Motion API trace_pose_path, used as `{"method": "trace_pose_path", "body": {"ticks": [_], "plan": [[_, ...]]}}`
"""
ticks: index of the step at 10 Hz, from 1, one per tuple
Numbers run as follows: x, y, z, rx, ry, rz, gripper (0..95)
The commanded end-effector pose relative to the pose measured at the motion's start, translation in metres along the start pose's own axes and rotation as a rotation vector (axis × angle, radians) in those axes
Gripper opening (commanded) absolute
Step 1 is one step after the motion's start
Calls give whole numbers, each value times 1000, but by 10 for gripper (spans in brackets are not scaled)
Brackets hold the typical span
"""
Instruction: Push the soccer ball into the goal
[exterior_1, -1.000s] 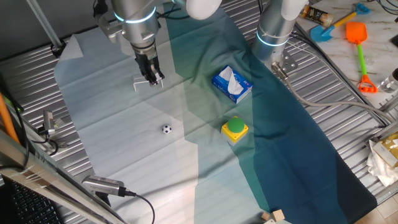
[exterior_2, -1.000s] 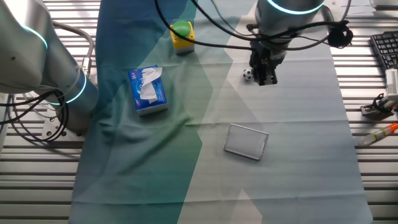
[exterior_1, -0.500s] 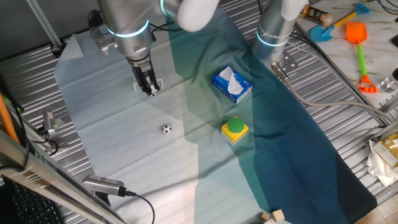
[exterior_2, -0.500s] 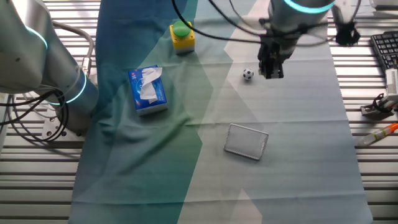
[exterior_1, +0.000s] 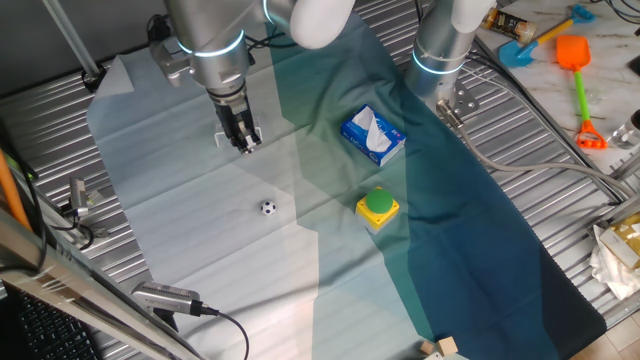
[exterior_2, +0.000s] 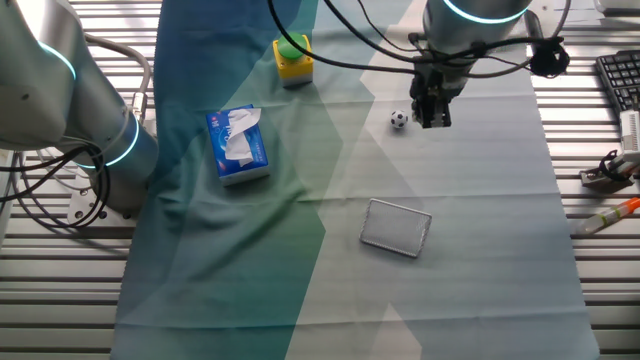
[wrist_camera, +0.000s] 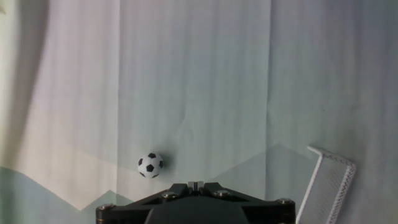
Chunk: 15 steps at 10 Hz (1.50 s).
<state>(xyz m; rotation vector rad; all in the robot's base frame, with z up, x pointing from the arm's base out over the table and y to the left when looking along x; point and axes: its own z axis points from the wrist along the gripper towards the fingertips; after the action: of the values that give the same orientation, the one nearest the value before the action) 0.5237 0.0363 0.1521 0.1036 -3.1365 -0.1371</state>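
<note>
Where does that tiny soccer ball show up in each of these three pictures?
One fixed view: the soccer ball lies left of centre on the pale cloth, left of the green button.
The other fixed view: upper middle, just left of the gripper, right of the green button.
Hand view: low, left of centre.
Shared landmark: the goal.

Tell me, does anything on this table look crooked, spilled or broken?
Nothing looks spilled or broken. The goal sits slightly askew to the edges of the cloth, and the tissue box lies crooked too, with a tissue ruffled out. The soccer ball rests apart from the goal.
</note>
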Motion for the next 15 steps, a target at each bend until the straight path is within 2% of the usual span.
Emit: {"method": "trace_pose_path", "body": {"ticks": [1, 3, 5, 6, 8, 9, 11, 14, 15], "plan": [[1, 1, -2, 1, -1, 9, 0], [1, 0, -2, 14, 2, 27, 0], [1, 0, -2, 25, 26, 29, 0], [1, 0, -2, 26, 35, -7, 0], [1, 0, -2, 45, 31, -51, 0], [1, 0, -2, 71, 43, -87, 0], [1, 0, -2, 65, 63, -103, 0], [1, 0, -2, 46, 63, -154, 0], [1, 0, -2, 49, 82, -171, 0]]}}
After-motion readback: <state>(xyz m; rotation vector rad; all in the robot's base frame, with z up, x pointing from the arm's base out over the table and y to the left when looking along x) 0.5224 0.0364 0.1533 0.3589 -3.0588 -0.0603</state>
